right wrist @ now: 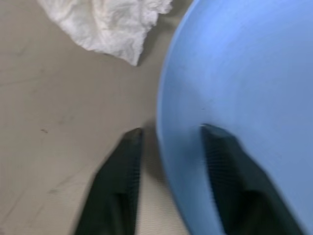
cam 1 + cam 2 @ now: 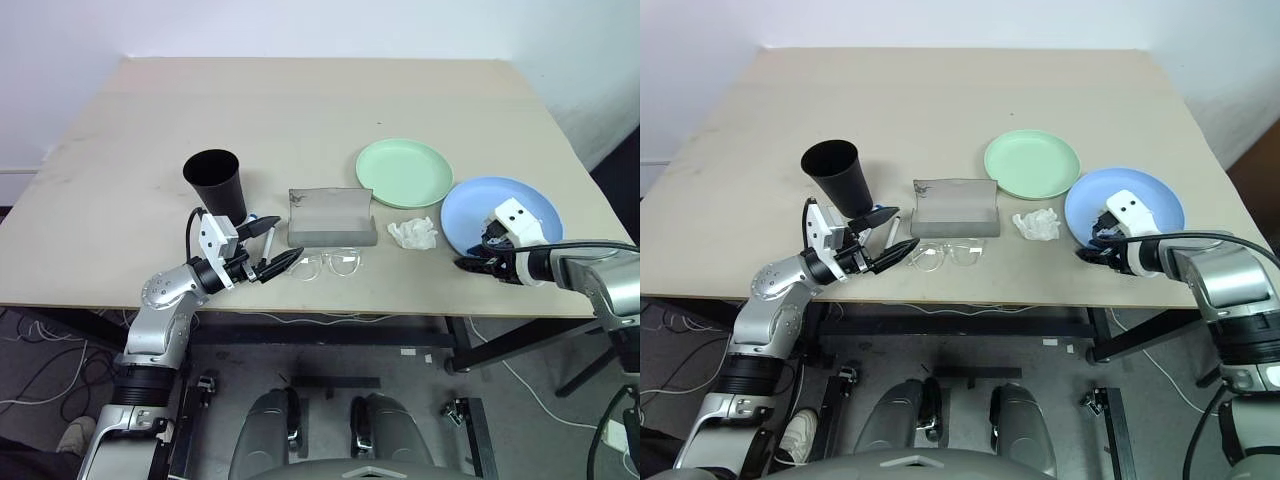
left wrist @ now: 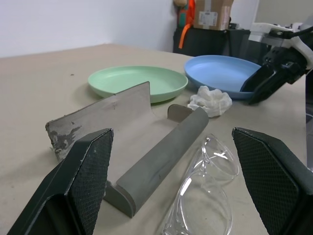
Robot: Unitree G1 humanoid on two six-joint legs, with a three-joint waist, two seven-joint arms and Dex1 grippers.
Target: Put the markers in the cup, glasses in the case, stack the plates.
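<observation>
My left gripper point(image 2: 285, 240) stands open at the near left, its jaws wide, pointing at the clear glasses point(image 2: 328, 264) lying in front of the open grey case point(image 2: 330, 215). A white marker point(image 2: 269, 242) lies by its fingers, partly hidden, with the black cup point(image 2: 215, 180) upright just behind. The mint green plate point(image 2: 404, 172) sits behind the case to the right. My right gripper point(image 1: 171, 131) is closing on the near-left rim of the light blue plate point(image 1: 244, 73), one finger on the plate's inner face and the other outside the rim.
A crumpled white tissue point(image 2: 413, 233) lies between the case and the blue plate. The blue plate sits close to the table's near right edge point(image 2: 560, 315). The far half of the tabletop is bare wood.
</observation>
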